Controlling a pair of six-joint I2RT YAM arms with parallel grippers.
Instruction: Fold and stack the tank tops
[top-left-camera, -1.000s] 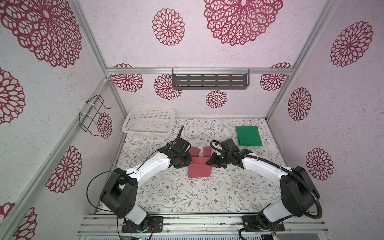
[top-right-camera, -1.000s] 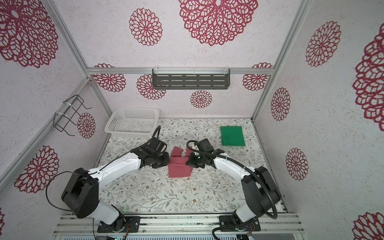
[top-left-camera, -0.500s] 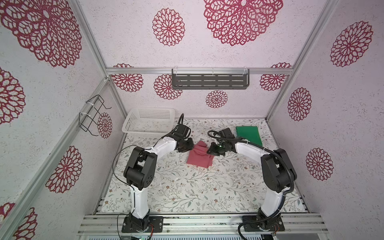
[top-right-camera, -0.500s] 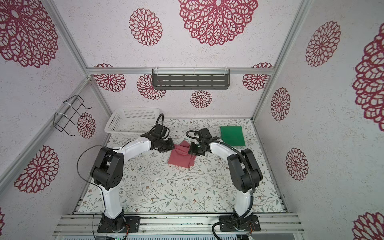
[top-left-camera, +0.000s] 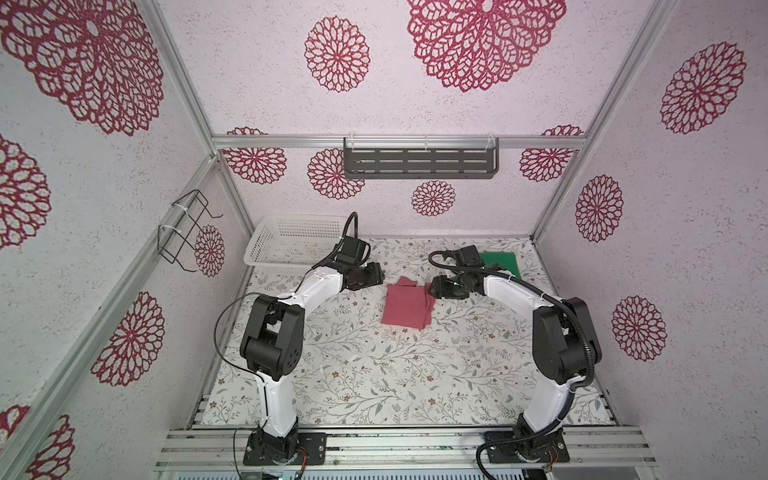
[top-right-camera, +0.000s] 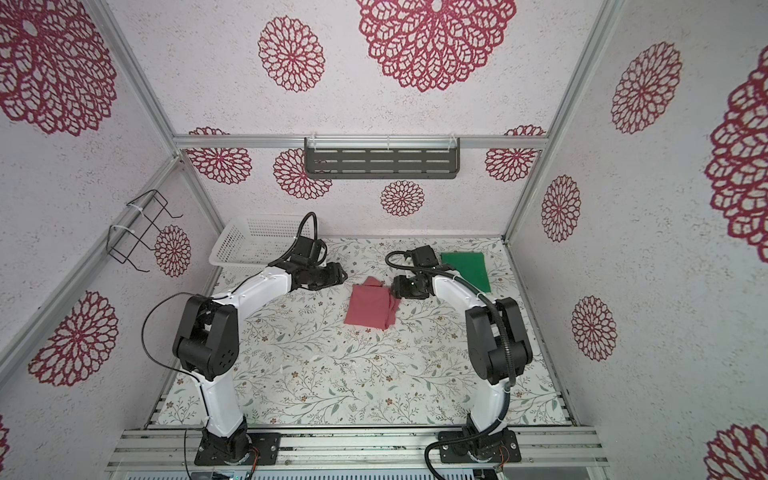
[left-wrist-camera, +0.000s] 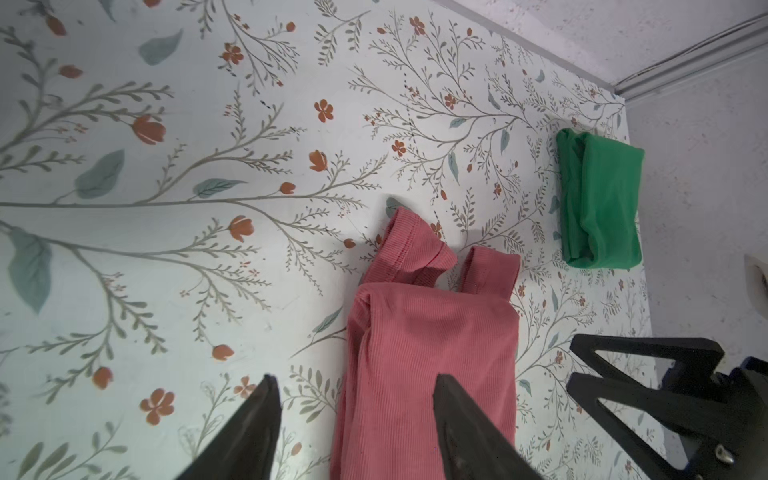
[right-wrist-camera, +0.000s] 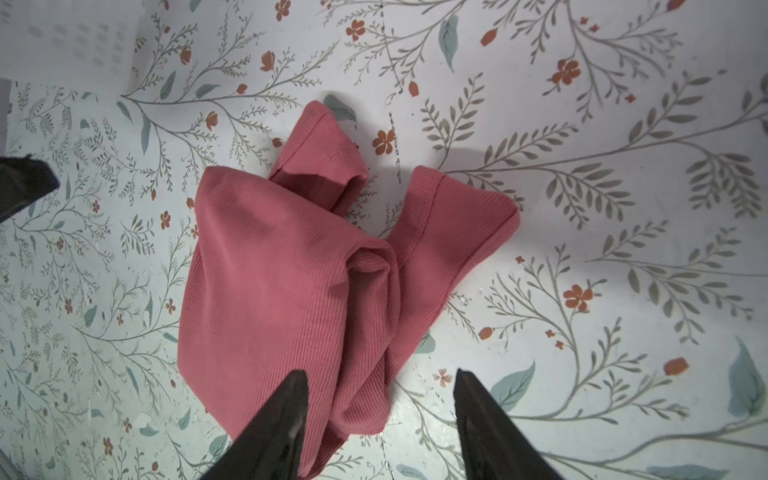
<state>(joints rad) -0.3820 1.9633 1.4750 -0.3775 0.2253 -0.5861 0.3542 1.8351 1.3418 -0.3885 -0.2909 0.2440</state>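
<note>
Now that both arms have let go, the rose tank top (top-left-camera: 405, 307) lies free on the worktop (top-left-camera: 395, 374), a little below the middle of both top views. A second ago the two end effectors were closed on it, lower in the frame. Since then they have carried it toward the far wall and opened.

The left end effector (top-left-camera: 374, 276) stands just beside the upper left corner of the cloth with its jaws apart. In the left wrist view nothing is pinched between its fingers (left-wrist-camera: 449, 399). The right end effector (top-left-camera: 434, 289) is near the upper right corner, also with its jaws wide apart. In the right wrist view only cloth and worktop show in the gap, and nothing is gripped.

The green tank top (top-left-camera: 500, 264) rests as a neat folded packet in the upper right part of the worktop, partly behind the right arm and well apart from the rose one. The white basket (top-left-camera: 259, 245) sits at the upper left, untouched.

I judge that the release ends one fold of the rose top, but the fold is not clean. Both shoulder straps stick out past the upper edge, and the right side is bunched into a thick ridge in the right wrist view. It probably needs one more fold or some smoothing. The stacking is not yet done, since the two tops lie apart.
</note>
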